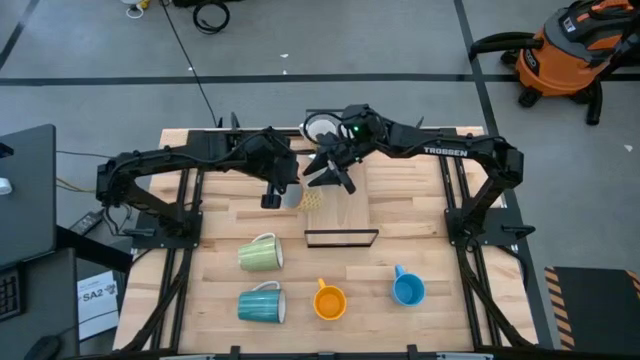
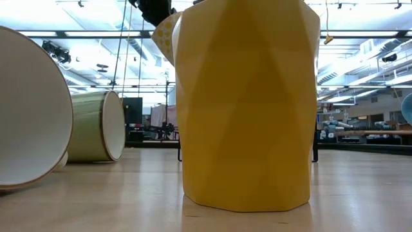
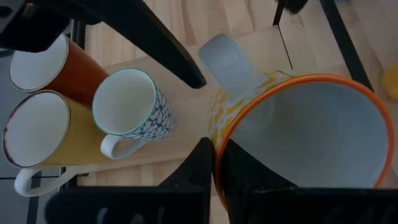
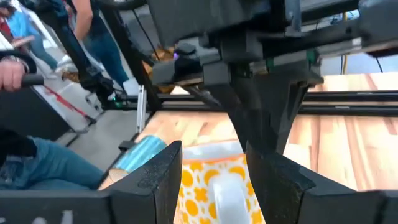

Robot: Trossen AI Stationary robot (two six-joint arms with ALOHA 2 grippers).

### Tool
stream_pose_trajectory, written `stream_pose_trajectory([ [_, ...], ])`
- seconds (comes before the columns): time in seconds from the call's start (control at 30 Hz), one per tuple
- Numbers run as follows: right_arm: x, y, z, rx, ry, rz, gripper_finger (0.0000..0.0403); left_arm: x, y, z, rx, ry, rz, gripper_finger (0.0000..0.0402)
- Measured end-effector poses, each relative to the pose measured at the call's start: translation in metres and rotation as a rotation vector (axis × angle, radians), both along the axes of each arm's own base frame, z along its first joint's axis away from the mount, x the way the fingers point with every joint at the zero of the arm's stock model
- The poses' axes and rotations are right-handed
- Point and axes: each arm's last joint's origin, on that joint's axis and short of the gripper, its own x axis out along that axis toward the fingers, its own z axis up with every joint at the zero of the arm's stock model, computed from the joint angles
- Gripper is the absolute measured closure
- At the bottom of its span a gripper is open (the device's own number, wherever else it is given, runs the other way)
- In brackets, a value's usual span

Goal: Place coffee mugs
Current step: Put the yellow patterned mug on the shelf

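Left gripper (image 3: 213, 163) is pinched shut on the rim of the yellow-spotted mug (image 3: 298, 134), held up off the table. Right gripper (image 4: 214, 163) is just beside it, jaws apart, straddling the white handle (image 4: 227, 193). Suggest closing squarely on the handle before left lets go.

Table (image 1: 420, 215): pale wood planks, butcher-block pattern, smooth with a soft sheen in low view
Faceted yellow mug (image 2: 248, 103): ceramic look, matt, flat angular panels
Pale green mug (image 2: 96, 125): glazed, faintly ribbed outside, white glossy inside
Orange-and-white patterned mug (image 3: 298, 134): glossy glaze, smooth pale interior, orange rim
Teal crackle-pattern mug (image 3: 134, 109): glazed, white inside
Red-orange mug (image 3: 46, 65) and tan-yellow mug (image 3: 53, 140): smooth glaze, white interiors
Left gripper (image 3: 214, 165) fingers: matt black plastic look
Right gripper (image 4: 214, 174) fingers: dark, matt, slightly textured
Arm frames: black metal, satin
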Motion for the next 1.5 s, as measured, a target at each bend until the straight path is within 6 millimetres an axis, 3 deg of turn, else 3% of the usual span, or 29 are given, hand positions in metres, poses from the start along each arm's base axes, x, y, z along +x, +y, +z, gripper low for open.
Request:
stream_pose_trajectory([
  [0.77,0.005,0.019,-0.012,-0.14,0.074,-0.048,0.0222,0.001,0.0,0.001,0.003,-0.014,-0.002,0.0381],
  [1.27,0.005,0.019,-0.012,-0.148,0.078,-0.062,0.0325,0.001,0.0,0.001,0.005,-0.015,-0.008,0.0377],
  [1.5,0.005,0.019,-0.013,-0.145,0.094,-0.063,0.032,0.001,0.0,0.001,0.003,-0.018,-0.004,0.0376],
])
